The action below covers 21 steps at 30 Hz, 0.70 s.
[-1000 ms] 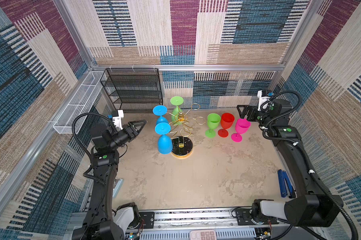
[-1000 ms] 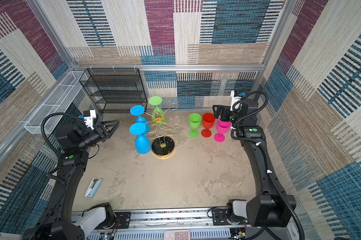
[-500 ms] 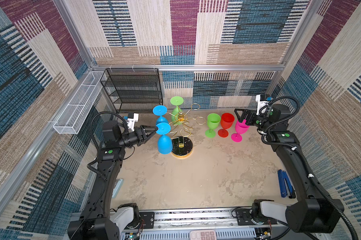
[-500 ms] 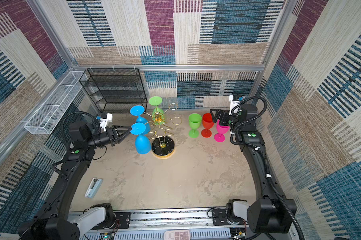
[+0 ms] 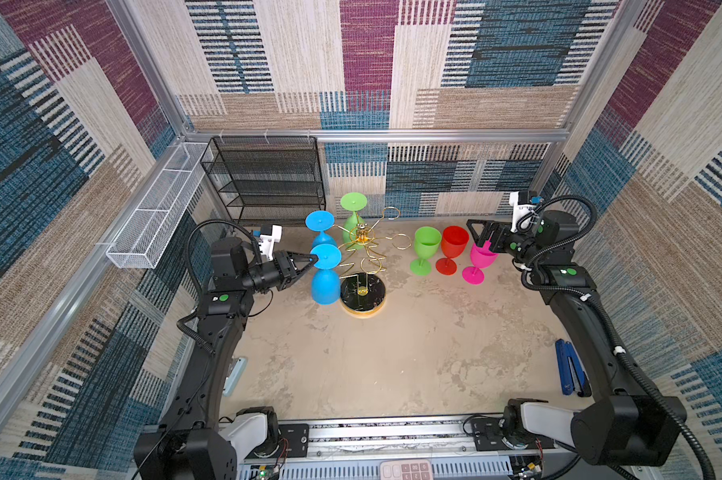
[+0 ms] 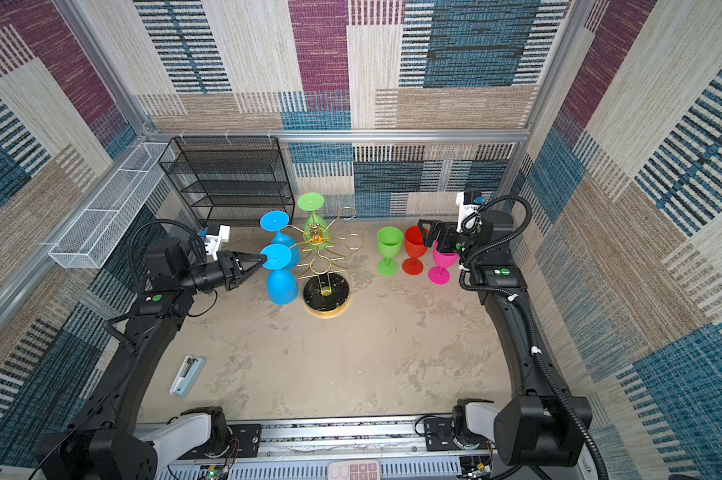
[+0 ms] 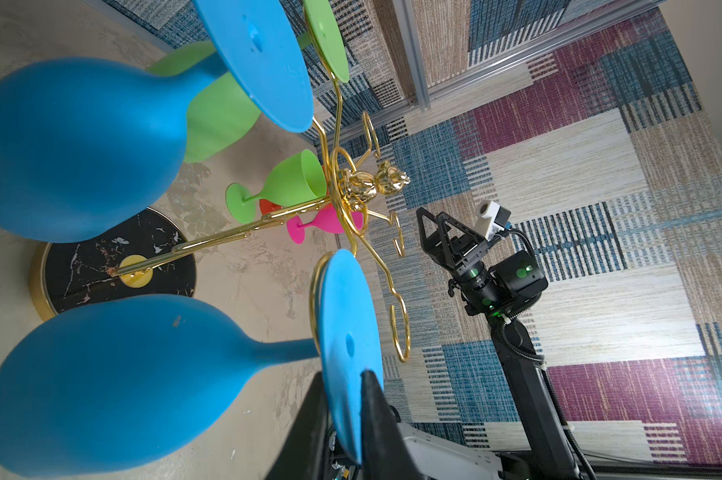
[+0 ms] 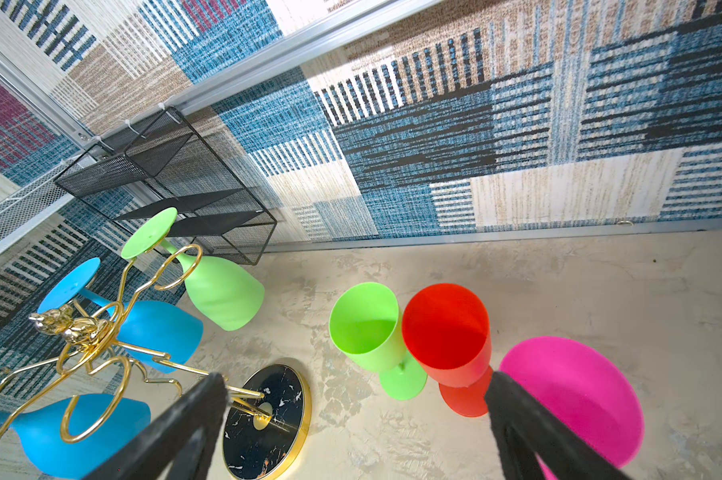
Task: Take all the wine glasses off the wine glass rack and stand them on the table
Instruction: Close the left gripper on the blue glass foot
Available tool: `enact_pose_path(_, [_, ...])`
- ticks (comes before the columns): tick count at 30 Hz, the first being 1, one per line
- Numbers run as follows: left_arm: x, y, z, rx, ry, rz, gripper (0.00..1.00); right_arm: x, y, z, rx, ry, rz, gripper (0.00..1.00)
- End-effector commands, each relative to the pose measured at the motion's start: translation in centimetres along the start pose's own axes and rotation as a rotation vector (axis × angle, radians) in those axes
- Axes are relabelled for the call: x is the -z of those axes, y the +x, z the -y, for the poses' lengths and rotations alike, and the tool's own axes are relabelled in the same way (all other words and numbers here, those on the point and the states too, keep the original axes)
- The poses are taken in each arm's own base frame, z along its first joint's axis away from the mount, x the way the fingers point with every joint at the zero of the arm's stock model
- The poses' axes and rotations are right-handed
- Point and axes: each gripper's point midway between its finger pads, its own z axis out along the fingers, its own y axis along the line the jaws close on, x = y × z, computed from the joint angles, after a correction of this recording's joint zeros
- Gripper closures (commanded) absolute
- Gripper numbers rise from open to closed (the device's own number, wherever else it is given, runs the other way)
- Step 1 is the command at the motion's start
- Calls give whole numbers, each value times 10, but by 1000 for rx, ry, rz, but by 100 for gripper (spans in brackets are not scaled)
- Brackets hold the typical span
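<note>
**Left end effector pinched on the near blue glass's foot; glass hangs on the rack**

Your left end effector [image 5: 309, 262] reaches in level from the left with its jaws narrow. One jaw sits on each face of the round foot of the near blue wine glass [image 5: 325, 286]. In the left wrist view, the two black fingers [image 7: 374, 415] sandwich the edge of that foot disc.

The glass hangs upside down on the wine glass rack [image 5: 372, 297]. Its stem sits in a gold ring-ended arm just under the foot. Its bowl hangs low, just beside the rack's black marbled base. You cannot tell whether the bowl touches the surface [image 5: 392, 353].

The space around the grip is crowded:
- The far blue wine glass [image 5: 320, 221] hangs just behind the held one on a neighbouring arm.
- The hanging green wine glass [image 5: 353, 202] is behind that, toward the back wall.
- Bare gold rings stick out on the rack's right side.

To the right of the rack, three glasses stand upright in a close row: the upright green glass [image 5: 426, 243], the red glass [image 5: 455, 241] and the pink glass [image 5: 486, 261]. Your right end effector [image 5: 482, 237] is spread wide above them and grips nothing. One finger [image 8: 513, 411] is at the pink glass's rim, next to the red glass, but contact is unclear.

The black mesh shelf [image 5: 268, 178] stands against the back wall behind the rack. The white wire basket [image 5: 155, 216] runs along the left wall. A blue tool [image 5: 569, 370] lies by the right arm. A pale blue item [image 6: 186, 374] lies by the left arm. Both are well apart from the rack.
</note>
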Motion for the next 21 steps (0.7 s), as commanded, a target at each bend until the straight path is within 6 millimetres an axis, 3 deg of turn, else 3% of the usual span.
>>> enact_pose_path(1, [1,0,2,-33,-10,-3,87,-2,-5,-5,-8,-32,20,1])
enact_pose_path(10, [3,1,2,-19,-24,-6,100,-4,-3,-4,-7,-33,14,1])
enact_pose_path(21, [7,-1,15,-23,-18,-4,100,-4,-1,-4,-5,-37,10,1])
